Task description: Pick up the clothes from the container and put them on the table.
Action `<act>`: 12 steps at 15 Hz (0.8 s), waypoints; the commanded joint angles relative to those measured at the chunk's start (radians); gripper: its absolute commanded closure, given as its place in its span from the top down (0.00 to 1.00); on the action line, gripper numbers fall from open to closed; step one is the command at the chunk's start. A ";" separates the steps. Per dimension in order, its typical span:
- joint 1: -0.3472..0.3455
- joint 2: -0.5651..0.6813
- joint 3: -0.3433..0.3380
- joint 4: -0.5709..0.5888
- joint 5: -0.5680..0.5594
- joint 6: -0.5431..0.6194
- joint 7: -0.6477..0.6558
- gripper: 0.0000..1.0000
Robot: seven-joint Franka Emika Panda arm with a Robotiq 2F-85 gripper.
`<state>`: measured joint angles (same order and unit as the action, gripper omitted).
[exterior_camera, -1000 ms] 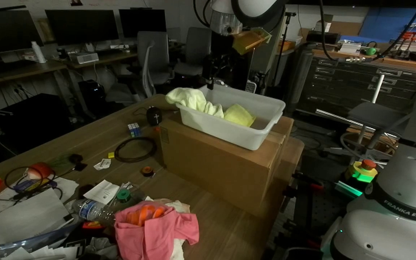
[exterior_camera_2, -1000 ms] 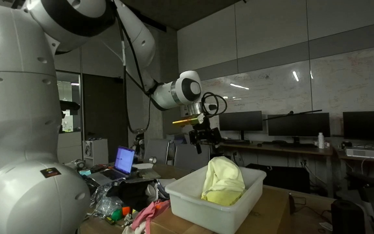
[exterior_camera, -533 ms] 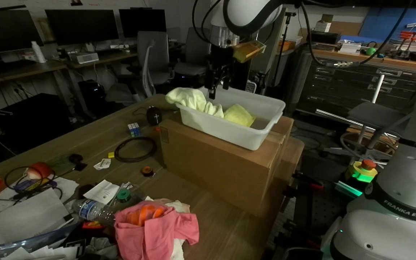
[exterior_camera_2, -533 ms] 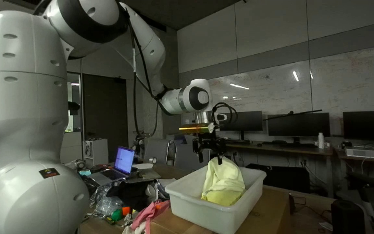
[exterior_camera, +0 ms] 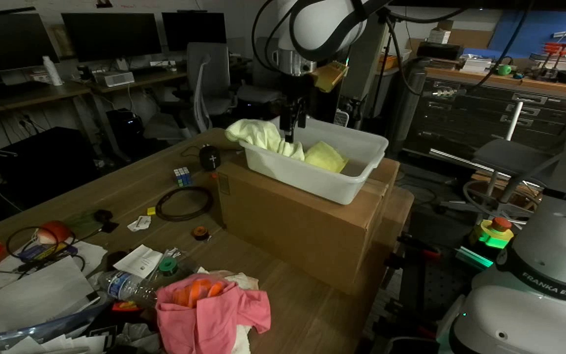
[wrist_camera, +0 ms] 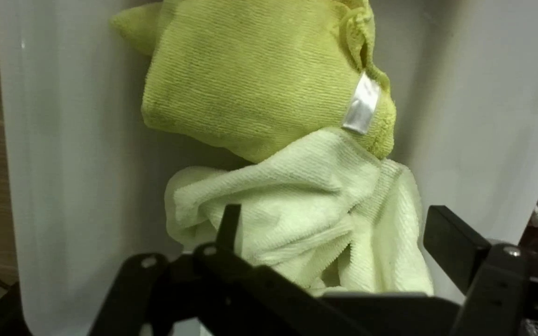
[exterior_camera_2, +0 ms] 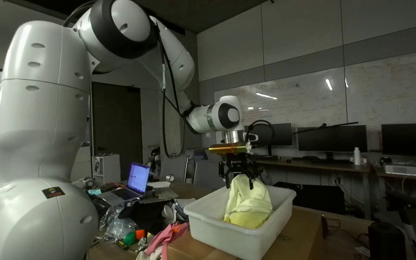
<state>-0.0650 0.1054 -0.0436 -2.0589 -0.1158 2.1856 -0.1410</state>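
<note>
The black two-fingered claw (exterior_camera_2: 239,185) has dropped over the pale yellow-green cloth (wrist_camera: 297,205), jaws spread wide, holding nothing; the cloth sits heaped in the white rectangular plastic tub (exterior_camera: 302,178); grasping seems next.

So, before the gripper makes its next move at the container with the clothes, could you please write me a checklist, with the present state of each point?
1. Gripper open: ok, its jaws stand apart.
2. Pale yellow-green cloth lined up between the fingers: ok in the wrist view.
3. Fingers touching that cloth: cannot tell.
4. Yellow cloth apart from the pale one: not ok, they meet in the wrist view and might come up together.
5. Container upright on the cardboard box: ok.
</note>
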 commanded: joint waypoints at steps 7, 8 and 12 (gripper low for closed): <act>-0.003 0.127 -0.023 0.070 -0.010 0.155 0.102 1.00; -0.003 0.136 -0.027 0.068 -0.012 0.177 0.118 1.00; -0.004 0.173 -0.038 0.073 -0.008 0.232 0.169 1.00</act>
<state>-0.0701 0.2433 -0.0685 -2.0164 -0.1227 2.3777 -0.0138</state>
